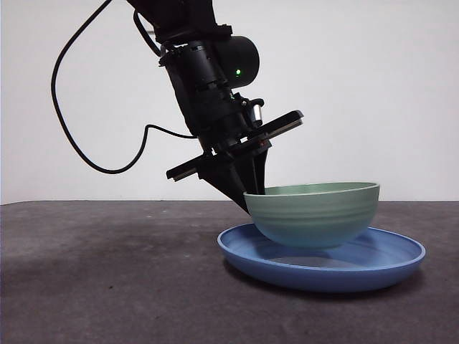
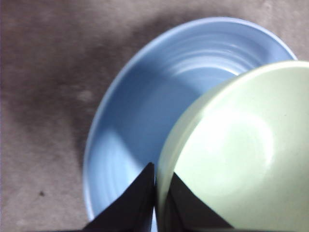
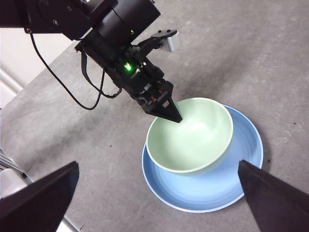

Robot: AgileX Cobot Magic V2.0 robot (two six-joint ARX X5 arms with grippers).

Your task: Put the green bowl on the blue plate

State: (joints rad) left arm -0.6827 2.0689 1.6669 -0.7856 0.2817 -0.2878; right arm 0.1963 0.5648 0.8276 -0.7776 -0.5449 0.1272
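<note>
Front view: the left gripper pinches the left rim of the green bowl, which hangs just above the blue plate, a thin band of shadow suggesting it is not yet seated; the bowl rides roughly level over the plate's middle, above the dark worktop. Left wrist view: the two black fingers close narrow on the bowl's wall, one inside, one outside, with the plate's glossy well spread beneath; a good finish calls for a slow, straight descent until the base settles, keeping the rim level, then opening only once the weight rests. Right wrist view: the right gripper waits well above with fingers spread wide and empty; from there the bowl sits slightly off-centre towards the left arm, so a small nudge inward may help.
</note>
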